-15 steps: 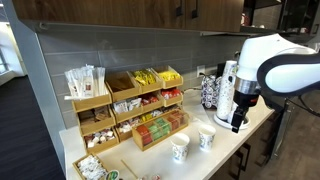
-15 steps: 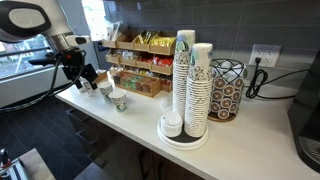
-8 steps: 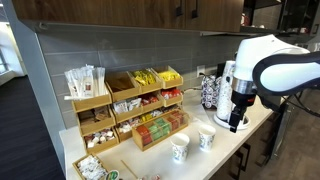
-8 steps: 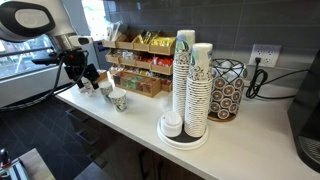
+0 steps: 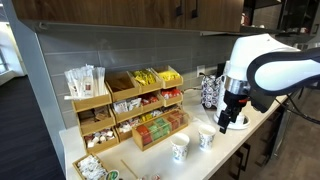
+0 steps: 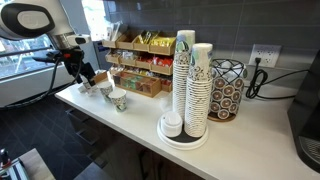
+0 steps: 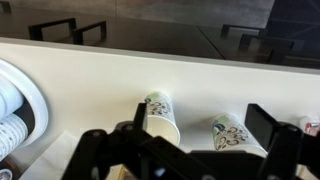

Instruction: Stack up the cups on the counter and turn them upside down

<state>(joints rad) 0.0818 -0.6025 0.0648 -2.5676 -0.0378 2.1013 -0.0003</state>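
Tool (image 5: pixel 223 123) shifted nearer cups (image 5: pixel 206 138); jaws spread, hovering just beside them.

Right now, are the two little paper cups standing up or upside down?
Standing up. Both paper cups sit on the counter with wide rims on top, side by side, unstacked.

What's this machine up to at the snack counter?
A white robot arm is working over the counter. Its end effector hangs open and empty well above the surface, close to two small patterned paper cups. Both cups stand upright and apart, so they are not yet stacked or flipped. Wooden snack racks sit against the wall beside them, and tall cup stacks stand further along the counter.
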